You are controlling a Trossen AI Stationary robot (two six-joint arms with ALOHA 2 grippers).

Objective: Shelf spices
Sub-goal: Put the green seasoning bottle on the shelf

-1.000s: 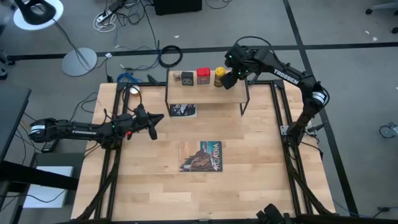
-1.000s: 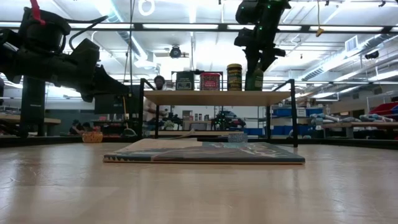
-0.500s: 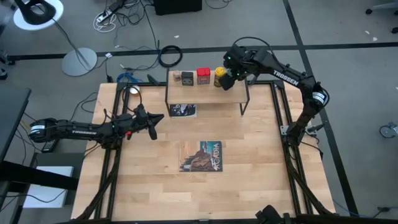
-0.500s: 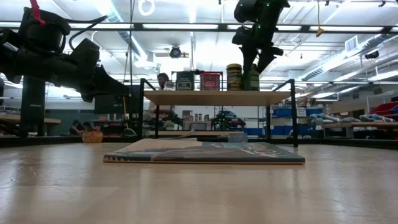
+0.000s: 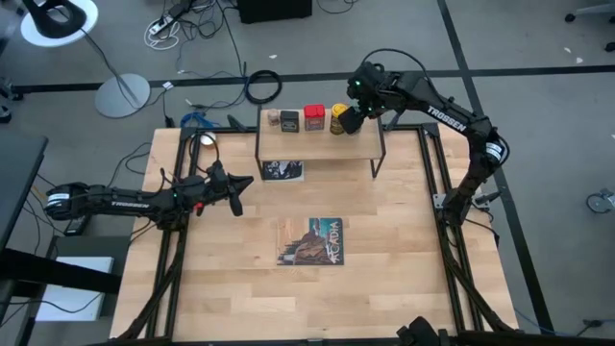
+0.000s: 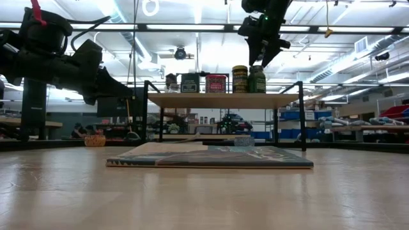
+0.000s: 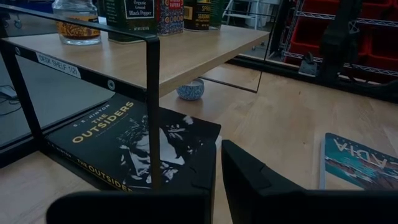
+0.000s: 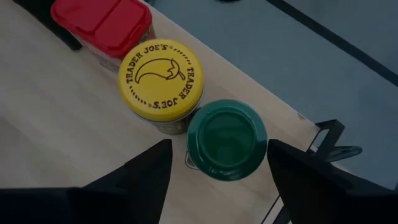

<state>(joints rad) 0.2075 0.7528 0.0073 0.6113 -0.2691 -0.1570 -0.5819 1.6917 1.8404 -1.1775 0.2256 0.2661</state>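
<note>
So right gripper [image 8: 214, 165] is sitting w/ its jaws spread wide, nothing in them, straight above the green-capped jar [image 8: 227, 139]. In the low view that gripper [image 6: 261, 56] hangs just over the jar's cap, not gripping it.

Green-capped jar is standing upright on the shelf [image 5: 322, 144], touching or just about touching the yellow-capped jar [image 8: 160, 79] beside it. Next along the row is the red tin [image 8: 103, 25], then the black tin [image 5: 289, 119], then the tiny clear jar [image 5: 273, 118] at the shelf's left end. All five are lined up along the shelf's back edge, green one nearest the right end.

Shelf is at the far edge of the table [image 5: 384, 269], roughly centered. Under it there's a dark book [image 7: 127, 146] lying flat, plus a small blue bowl [image 7: 189, 89] near the back leg. Another book w/ a picture cover [image 5: 312, 240] lies flat around the middle of the table.

Left gripper [image 5: 236, 192] is over by the table's left side, jaws closed, empty, close to the shelf.
</note>
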